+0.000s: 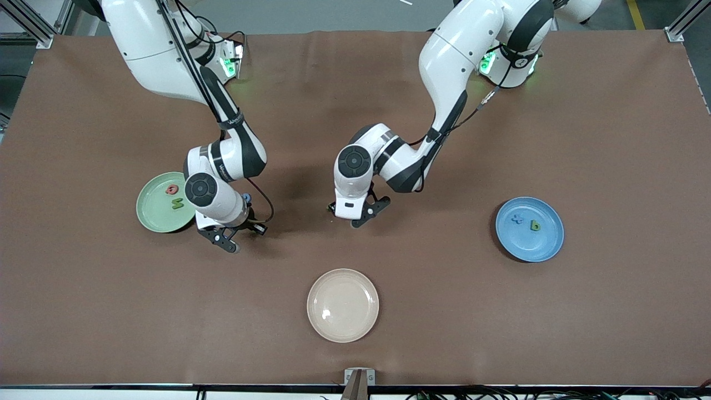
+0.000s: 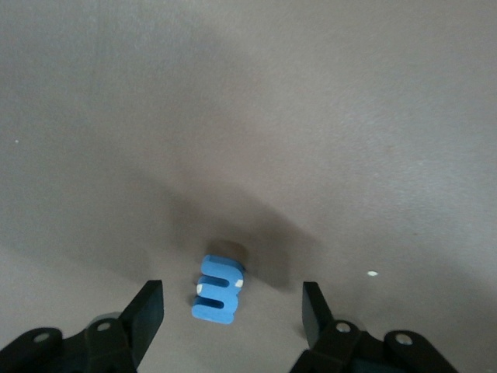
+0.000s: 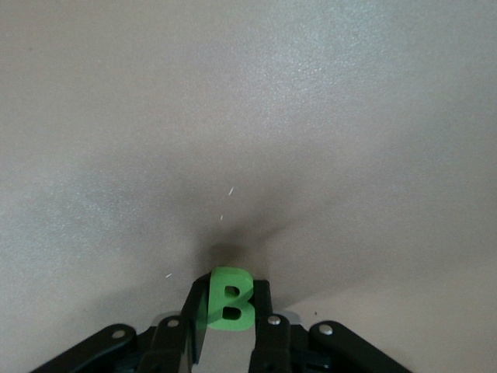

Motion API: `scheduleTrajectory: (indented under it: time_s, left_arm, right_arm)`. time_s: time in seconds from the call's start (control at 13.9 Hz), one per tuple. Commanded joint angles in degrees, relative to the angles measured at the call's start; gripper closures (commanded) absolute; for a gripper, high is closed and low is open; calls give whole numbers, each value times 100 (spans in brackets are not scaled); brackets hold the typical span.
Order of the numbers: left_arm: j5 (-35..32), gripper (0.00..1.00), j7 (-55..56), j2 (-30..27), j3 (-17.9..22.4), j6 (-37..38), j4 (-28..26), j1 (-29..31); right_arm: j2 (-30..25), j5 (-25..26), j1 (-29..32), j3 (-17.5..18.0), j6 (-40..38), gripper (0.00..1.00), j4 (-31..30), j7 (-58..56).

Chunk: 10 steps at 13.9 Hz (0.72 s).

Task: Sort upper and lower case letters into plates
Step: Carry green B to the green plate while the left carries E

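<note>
Two letters in green plate [image 1: 145, 214], two in blue plate [image 1: 547, 244]; right pincer [image 3: 230, 318] grasping green B [image 3: 230, 297]; left pincer [image 2: 231, 312] released, straddling blue letter [image 2: 218, 291] on table [image 1: 444, 311]; both unsorted.

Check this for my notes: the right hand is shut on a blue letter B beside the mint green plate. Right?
Not quite: the letter B is green, not blue, as the right wrist view shows. The right hand is shut on it beside the mint green plate.

Brown table [image 1: 611, 139] bears three plates [image 1: 165, 202] (one cream).
</note>
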<state>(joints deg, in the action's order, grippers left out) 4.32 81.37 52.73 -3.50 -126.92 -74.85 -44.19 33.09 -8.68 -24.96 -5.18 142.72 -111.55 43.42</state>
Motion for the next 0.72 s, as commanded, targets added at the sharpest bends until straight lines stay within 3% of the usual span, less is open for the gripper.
scheduleTrajectory:
  time_s: [0.0,0.29,0.65]
  left_arm:
    - [95,22,133,62,51,-8,32,-125]
    - [95,33,256,106,51,-8,14,-125]
    - [60,41,204,97,51,-8,-39,-81]
  right_arm:
    - [-21,-54,17,-45,-147,92,37,-369]
    - [-775,-54,446,-80,-1271,92,-138,-1428]
    - [-1831,-28,1606,-97,-1230,92,-1245,-3950]
